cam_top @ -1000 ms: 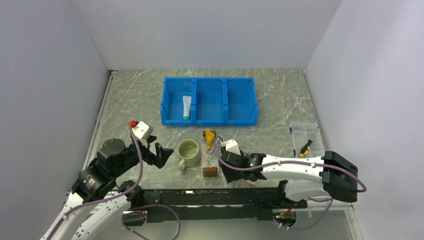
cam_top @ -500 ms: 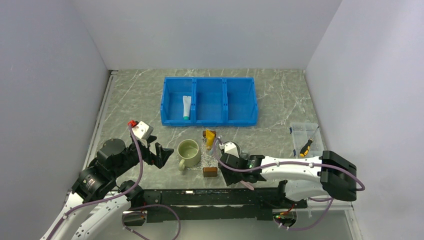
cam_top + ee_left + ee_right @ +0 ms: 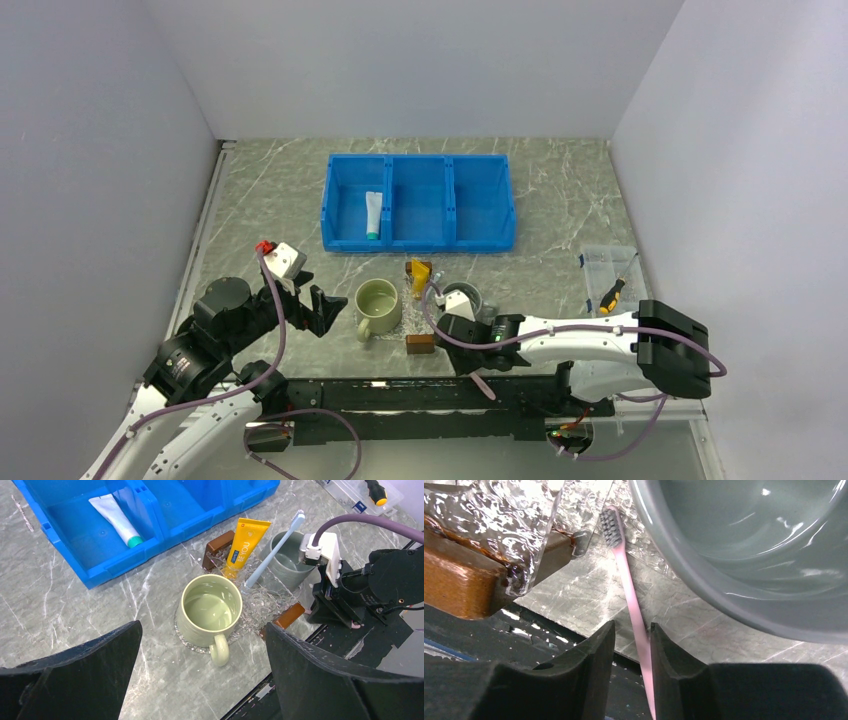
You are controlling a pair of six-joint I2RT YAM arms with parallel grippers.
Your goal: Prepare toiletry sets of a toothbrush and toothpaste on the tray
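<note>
Right jaws narrow, closing on pink toothbrush [image 3: 631, 600] handle | bristles at tray [image 3: 589, 510] edge

I saw the grey marbled table [image 3: 270, 200] carrying the blue bin [image 3: 418, 243] at twelve o'clock. The clear tray [image 3: 263, 606] lay toward six, and a small clear box [image 3: 600, 262] sat out at four o'clock. A brown block [image 3: 420, 343] touched the tray's six o'clock edge.

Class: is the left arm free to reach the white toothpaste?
Probably yes: its open fingers hold nothing, and the white toothpaste lies alone in the open left compartment of the blue bin.
</note>
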